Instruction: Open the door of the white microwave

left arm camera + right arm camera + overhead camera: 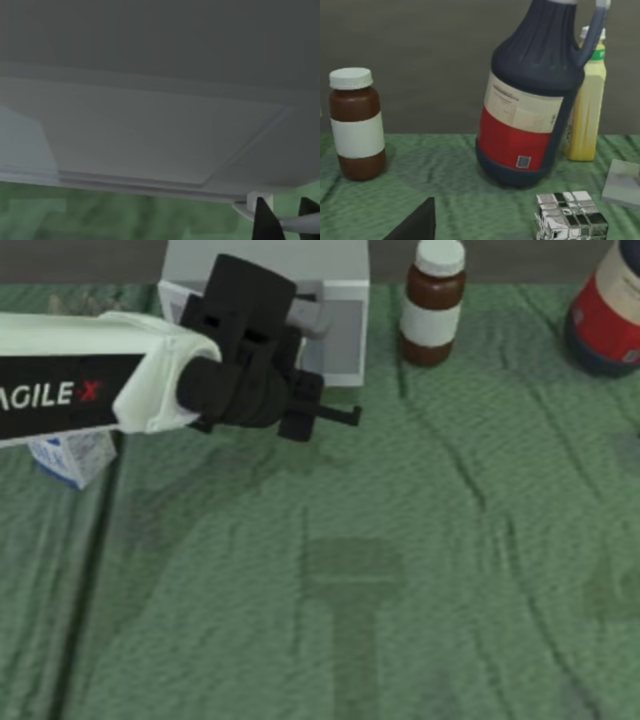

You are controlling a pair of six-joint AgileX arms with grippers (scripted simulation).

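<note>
My left arm (90, 380) comes in from nine o'clock in the top view and lies flat over the tabletop (400, 570). Its left end effector (345, 417) sits right at the front of the white microwave (265, 270), which stands at the far edge near twelve o'clock. The door (335, 335) faces me, and I can only see a bit of it past the black wrist. In the left wrist view the door (150, 135) fills almost all I can see, with a small pale handle (260, 200) at its lower edge. Two dark fingertips (265, 222) sit on either side of that handle, but I cannot tell if they are clenched on it. A blue and white carton (70, 455) pokes out under the arm. To the right of the microwave stand a brown jar (433, 300) and a big dark jug (605, 310). The green cloth toward six o'clock has wide open room. My right end effector is not in the top view; its camera looks at the jar, the jug, a yellow bottle (587, 105) and a shiny cube (570, 215).
</note>
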